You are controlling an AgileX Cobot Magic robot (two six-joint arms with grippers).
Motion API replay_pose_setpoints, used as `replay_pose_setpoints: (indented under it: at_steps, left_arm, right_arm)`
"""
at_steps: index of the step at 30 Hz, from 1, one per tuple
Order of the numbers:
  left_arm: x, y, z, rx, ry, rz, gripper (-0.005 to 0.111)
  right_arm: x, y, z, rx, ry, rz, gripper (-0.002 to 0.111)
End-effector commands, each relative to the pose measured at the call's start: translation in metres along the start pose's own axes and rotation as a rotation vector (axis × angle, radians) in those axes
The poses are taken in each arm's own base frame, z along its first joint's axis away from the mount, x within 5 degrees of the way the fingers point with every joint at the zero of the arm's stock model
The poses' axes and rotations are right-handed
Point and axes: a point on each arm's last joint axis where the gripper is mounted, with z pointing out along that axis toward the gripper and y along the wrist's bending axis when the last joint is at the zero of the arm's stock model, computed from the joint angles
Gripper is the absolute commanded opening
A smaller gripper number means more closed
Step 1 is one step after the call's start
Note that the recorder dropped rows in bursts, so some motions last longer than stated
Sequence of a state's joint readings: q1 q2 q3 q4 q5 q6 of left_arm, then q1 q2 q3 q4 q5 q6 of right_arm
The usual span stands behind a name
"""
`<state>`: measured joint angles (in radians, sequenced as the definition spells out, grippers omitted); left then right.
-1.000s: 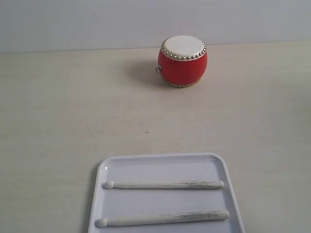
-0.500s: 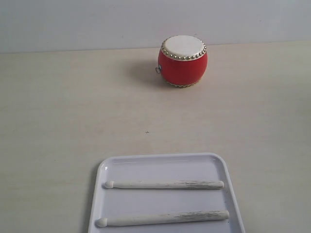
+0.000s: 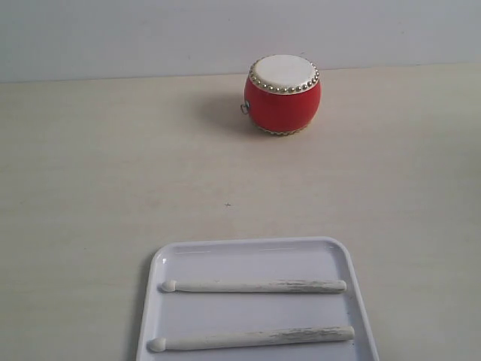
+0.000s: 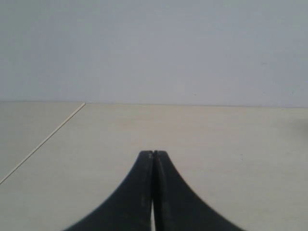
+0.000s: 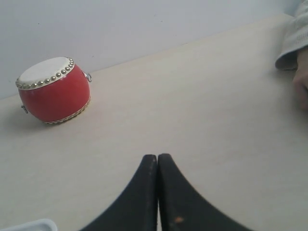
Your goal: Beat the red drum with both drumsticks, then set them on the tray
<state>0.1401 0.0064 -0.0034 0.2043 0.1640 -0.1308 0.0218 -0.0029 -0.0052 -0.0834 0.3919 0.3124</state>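
The red drum (image 3: 282, 94), a squat barrel with a glossy red body, a cream-white head ringed with gold studs and a small metal ring on its left side, stands upright toward the far side of the counter (image 3: 90, 188), well apart from the tray (image 3: 248, 243). The tray, glossy white and rectangular with rounded corners and a low rim, lies flat at the near side. Inside it the farther drumstick (image 3: 254, 286) and the nearer drumstick (image 3: 252, 338), both pale wood with greyish streaks, lie crosswise, nearly parallel and apart, rounded tips pointing left.
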Motion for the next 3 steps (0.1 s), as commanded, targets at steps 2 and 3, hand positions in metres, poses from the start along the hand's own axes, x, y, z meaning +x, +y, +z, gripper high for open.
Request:
replay_pose_setpoints:
  at_steps: [2,3]
  left_arm:
    - [0.0,0.0,-0.0003,-0.002,-0.012,-0.004,0.0]
    - [0.0,0.0,-0.0003,-0.002,-0.012,-0.004,0.0]
  right_arm:
    - [0.0001,-0.0004,0.0008,0.004,-0.01,-0.001,0.0]
    - [0.0001,-0.0004,0.0008,0.004,-0.01,-0.001,0.0]
